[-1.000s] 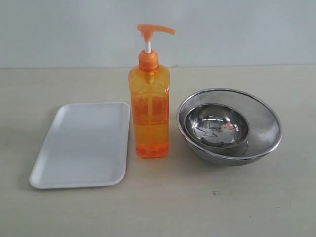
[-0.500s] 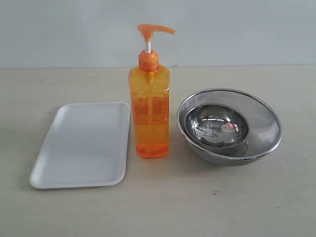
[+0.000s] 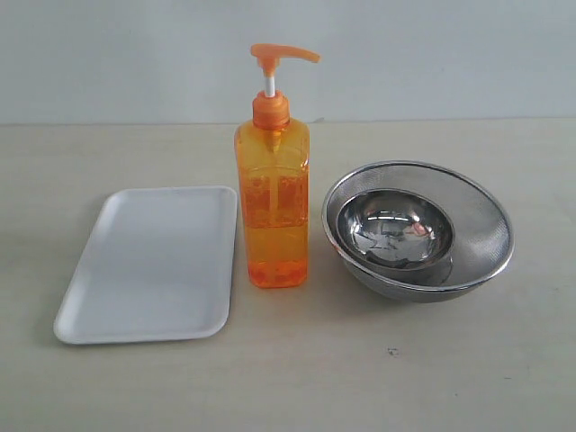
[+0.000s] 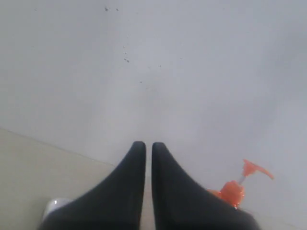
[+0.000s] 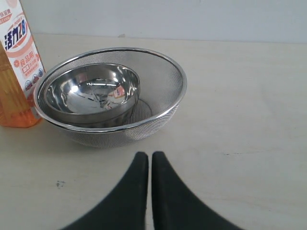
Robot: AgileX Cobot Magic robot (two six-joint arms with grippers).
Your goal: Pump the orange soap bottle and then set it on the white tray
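Standing upright on the bench (image 3: 405, 360), the orange soap bottle (image 3: 272, 207) sits between the white tray (image 3: 144, 265) on its left and a pair of steel bowls on its right, as the exterior view shows. It is just beside the tray's long edge with a narrow gap, not on the tray. Its pump head is raised on the white stem, with the spout pointing toward the bowl side. The tray lies flat and holds nothing. A small polished steel bowl (image 3: 394, 229) nests inside a wider mesh bowl (image 3: 486, 225), whose rim is close to the bottle but apart from it.

The left end effector (image 4: 144, 146) is closed with its dark fingers almost together and nothing between them. It is raised and faces the pale wall, with the bottle's pump beyond it. The right end effector (image 5: 144, 155) is likewise closed and empty. It hangs over bare bench near the mesh bowl, with the bottle's white label (image 5: 21, 52) in its view.
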